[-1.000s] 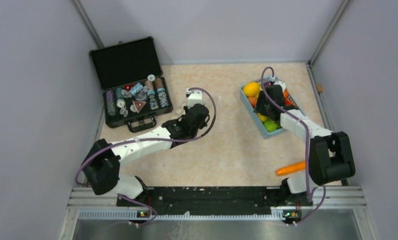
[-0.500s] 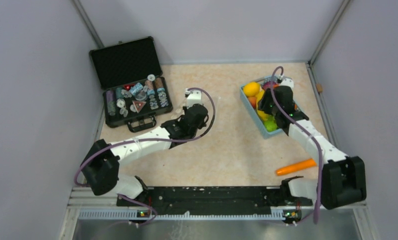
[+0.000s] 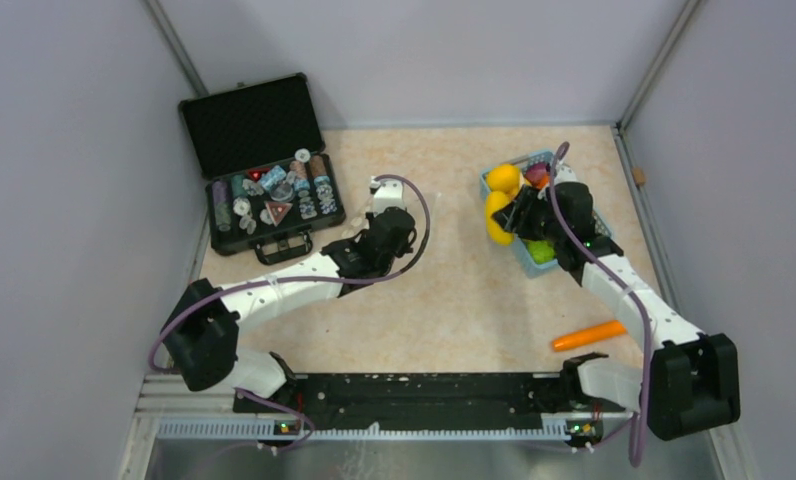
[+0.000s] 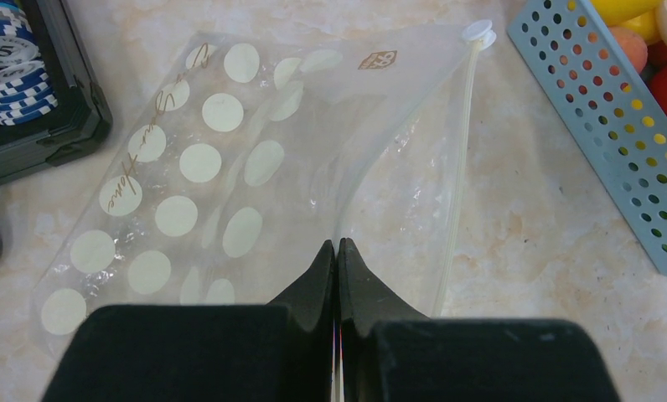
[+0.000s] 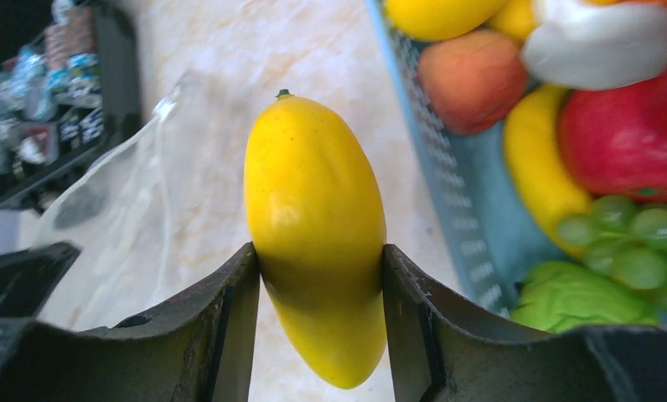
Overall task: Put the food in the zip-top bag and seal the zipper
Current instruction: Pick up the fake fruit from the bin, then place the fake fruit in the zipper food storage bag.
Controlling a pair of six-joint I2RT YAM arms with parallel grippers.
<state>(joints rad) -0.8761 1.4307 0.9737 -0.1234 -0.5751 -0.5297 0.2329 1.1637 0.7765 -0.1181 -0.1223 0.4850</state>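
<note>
Plain lilac-grey walls [image 3: 64, 150] close in the table [image 3: 454, 300] on three sides, with metal struts [image 3: 657, 60] running up the far corners. The tabletop is beige, marbled and evenly lit.

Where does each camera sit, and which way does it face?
Top external: above and behind, looking down at the table; both arms show.
Left wrist: on the left arm, facing the zip-top bag that the left gripper pinches.
Right wrist: behind the right gripper, clamping a yellow fruit.
Shared: both wrist views show the blue basket.
</note>
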